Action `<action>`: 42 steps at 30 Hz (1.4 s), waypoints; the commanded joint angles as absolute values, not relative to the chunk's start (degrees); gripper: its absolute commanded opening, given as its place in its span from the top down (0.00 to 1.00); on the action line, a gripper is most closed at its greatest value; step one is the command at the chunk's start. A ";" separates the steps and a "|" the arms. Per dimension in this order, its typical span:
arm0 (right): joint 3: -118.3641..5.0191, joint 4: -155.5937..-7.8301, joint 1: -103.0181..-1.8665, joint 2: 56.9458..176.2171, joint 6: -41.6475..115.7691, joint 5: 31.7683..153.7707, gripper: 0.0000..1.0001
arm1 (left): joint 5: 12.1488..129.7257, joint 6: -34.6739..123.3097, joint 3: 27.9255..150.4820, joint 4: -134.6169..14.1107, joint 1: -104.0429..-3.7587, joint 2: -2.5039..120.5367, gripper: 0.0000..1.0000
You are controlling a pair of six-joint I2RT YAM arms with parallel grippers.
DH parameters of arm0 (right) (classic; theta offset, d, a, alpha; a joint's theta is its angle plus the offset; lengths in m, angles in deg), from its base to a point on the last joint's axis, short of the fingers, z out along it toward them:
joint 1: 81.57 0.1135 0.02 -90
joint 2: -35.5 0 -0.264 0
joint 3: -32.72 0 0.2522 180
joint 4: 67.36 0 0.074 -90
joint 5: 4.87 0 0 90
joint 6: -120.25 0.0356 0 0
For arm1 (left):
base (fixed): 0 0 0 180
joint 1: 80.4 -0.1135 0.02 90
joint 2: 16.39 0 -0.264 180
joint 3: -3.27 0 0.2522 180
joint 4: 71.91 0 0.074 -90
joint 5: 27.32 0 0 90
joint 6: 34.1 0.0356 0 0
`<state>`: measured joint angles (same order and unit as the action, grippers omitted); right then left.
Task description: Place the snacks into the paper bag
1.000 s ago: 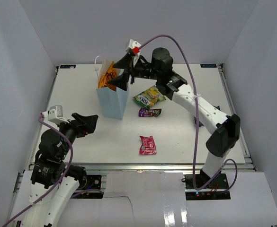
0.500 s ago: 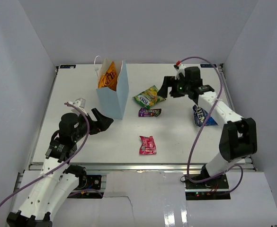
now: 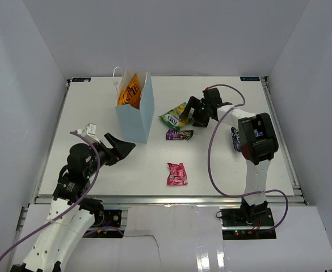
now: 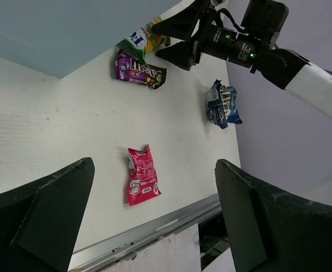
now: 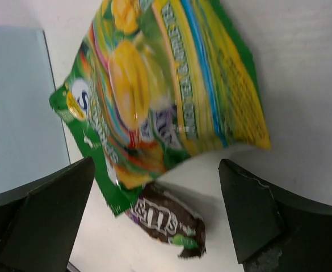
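Top external view shows the right gripper no longer over the mouth of the bag, its place 1 second ago, but down at the yellow-green packet. Its fingers spread wide and hold nothing; that packet lies between them, and the purple packet sits just beside it in the same gap. I judge that 1 drop is over and the next pick is starting. The left gripper now reaches further forward, fingers wide and empty, with the pink packet on the table between them and the bag beyond them. Count: 1 bag, 2 grippers, 5 snacks in sight. 1 is the orange packet inside the bag, and 4 lie on the table, the blue packet among them; a 6th cannot be seen
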<state>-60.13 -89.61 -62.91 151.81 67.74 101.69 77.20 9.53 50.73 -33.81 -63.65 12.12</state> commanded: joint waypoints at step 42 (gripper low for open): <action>-33.34 -78.13 -75.68 116.80 36.31 162.20 0.92 | 92.03 9.40 69.67 -65.62 -48.15 62.96 0.07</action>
